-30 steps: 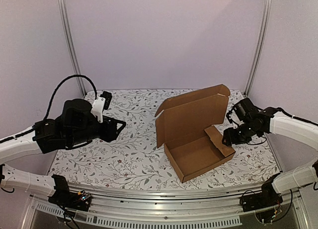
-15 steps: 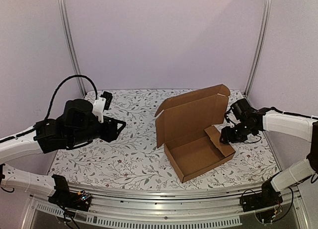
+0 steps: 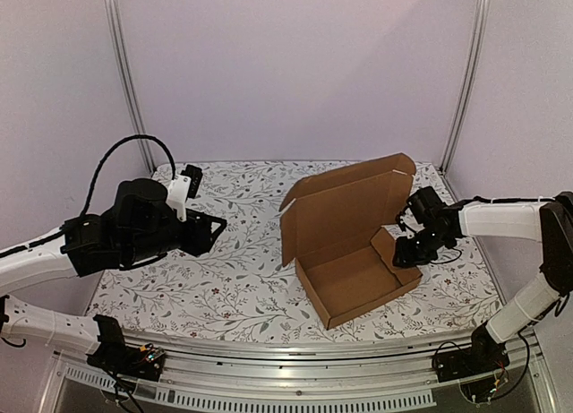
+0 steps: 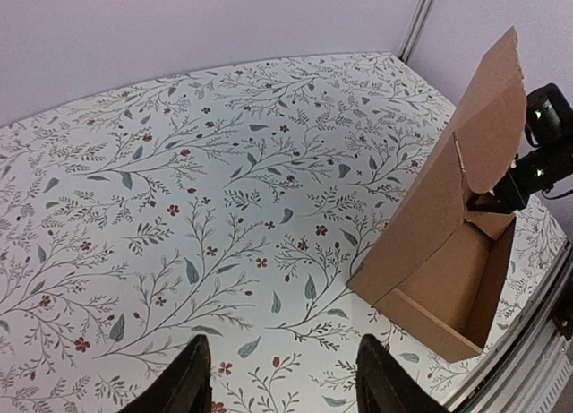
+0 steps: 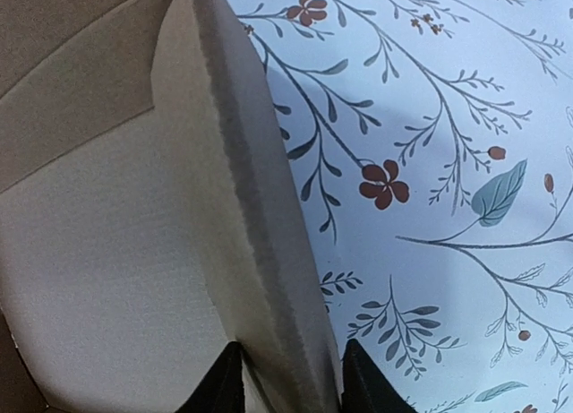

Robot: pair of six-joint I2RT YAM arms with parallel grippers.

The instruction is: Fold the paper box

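An open cardboard box (image 3: pixel 345 225) sits right of centre. The right gripper (image 5: pixel 291 368) straddles its right wall, grip unclear; the left gripper (image 4: pixel 279 377) hangs open, well apart.

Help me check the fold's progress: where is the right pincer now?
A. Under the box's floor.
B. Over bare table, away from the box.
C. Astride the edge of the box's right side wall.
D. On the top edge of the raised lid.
C: in the right wrist view, the right pincer has one finger on each side of the upright wall edge of the box.
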